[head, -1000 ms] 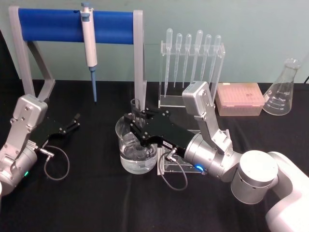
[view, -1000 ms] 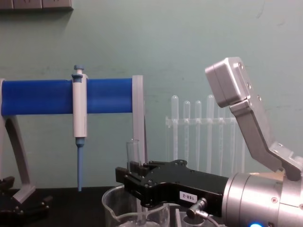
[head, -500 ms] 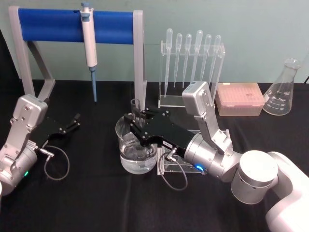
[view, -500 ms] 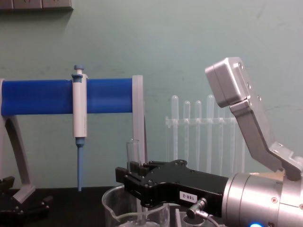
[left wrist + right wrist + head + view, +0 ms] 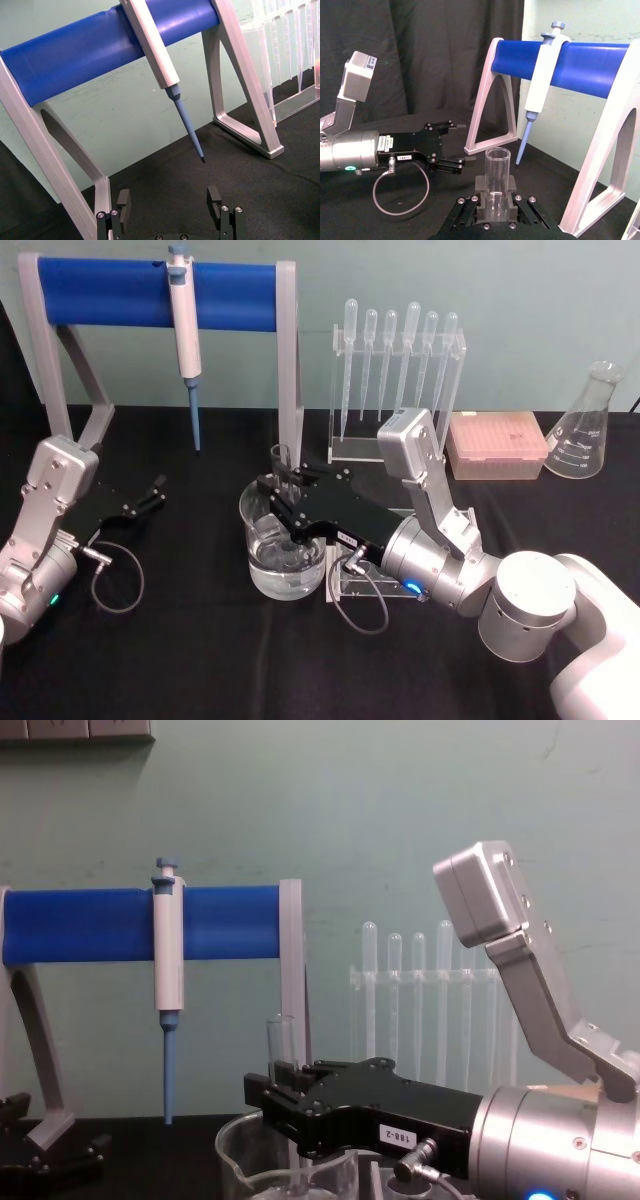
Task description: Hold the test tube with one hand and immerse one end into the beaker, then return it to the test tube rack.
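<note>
The test tube (image 5: 281,462) stands upright with my right gripper (image 5: 286,492) shut on its middle. Its lower part reaches down inside the beaker (image 5: 254,532), which holds clear water. From the chest, the tube (image 5: 281,1042) rises above the black jaws of the right gripper (image 5: 277,1092), and the beaker rim (image 5: 232,1148) lies just below them. In the right wrist view the tube's open rim (image 5: 497,159) sticks up between the fingers (image 5: 479,184). My left gripper (image 5: 155,490) rests open on the black table at the left, apart from everything; it also appears as the left gripper (image 5: 170,204).
A blue-barred stand (image 5: 110,282) with a hanging pipettor (image 5: 184,320) is behind the beaker. A rack of plastic pipettes (image 5: 398,360), a pink tip box (image 5: 497,445) and a conical flask (image 5: 588,425) stand at the back right. A small clear holder (image 5: 340,588) sits under my right wrist.
</note>
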Robot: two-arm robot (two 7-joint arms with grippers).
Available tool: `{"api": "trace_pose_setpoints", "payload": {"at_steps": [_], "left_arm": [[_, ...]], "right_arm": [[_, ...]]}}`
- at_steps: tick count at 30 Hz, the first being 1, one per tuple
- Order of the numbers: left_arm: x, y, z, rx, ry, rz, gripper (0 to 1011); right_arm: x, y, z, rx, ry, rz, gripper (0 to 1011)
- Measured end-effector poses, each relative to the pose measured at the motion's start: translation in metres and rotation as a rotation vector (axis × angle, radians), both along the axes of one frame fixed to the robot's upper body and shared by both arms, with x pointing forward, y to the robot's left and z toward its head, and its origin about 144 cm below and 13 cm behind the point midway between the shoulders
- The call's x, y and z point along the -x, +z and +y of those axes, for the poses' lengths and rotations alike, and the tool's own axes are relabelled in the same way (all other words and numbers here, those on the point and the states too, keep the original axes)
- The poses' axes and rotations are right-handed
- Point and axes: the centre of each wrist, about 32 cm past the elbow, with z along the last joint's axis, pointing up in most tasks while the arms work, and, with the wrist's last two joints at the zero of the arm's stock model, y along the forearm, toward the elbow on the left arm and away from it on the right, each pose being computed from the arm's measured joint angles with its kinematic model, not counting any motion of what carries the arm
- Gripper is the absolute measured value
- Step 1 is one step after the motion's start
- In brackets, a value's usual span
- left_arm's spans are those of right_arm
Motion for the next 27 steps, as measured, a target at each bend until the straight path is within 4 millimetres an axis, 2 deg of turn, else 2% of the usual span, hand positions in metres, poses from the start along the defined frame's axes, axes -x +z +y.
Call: {"api": "trace_pose_setpoints", "payload": {"at_steps": [27], "left_arm": [[0.0, 0.0, 0.0, 0.0, 0.0, 0.0, 1000]], "right_arm": [[0.0, 0.0, 0.0, 0.0, 0.0, 0.0, 225]]}}
